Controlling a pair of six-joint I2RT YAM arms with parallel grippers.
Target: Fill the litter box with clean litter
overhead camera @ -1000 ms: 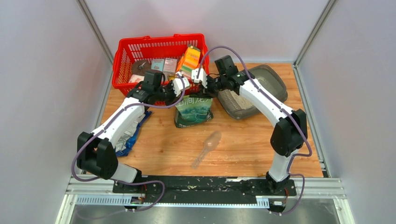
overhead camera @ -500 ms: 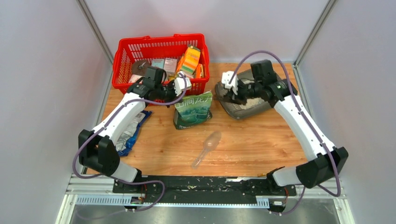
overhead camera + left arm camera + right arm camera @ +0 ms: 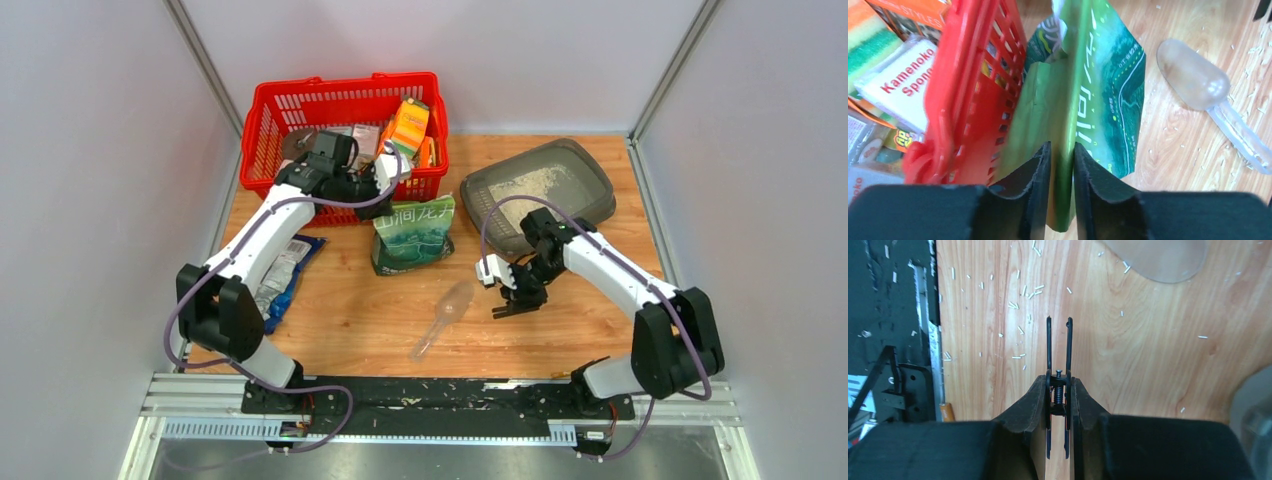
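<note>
Grey litter box (image 3: 590,190) is sitting far right on the table (image 3: 340,320) holding only a thin litter (image 3: 535,185) patch, so filling is mostly pending: left end effector (image 3: 1062,148) is pinching the pouch (image 3: 1108,90) top, right end effector (image 3: 1059,381) is clamping a black clip (image 3: 1058,396).

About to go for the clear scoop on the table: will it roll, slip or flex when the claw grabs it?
The scoop is probably light, being thin see-through plastic, so a nudge may skate it across the smooth wooden table. Its rounded bowl could rock or roll sideways; the narrow handle looks the steadier grip.
</note>
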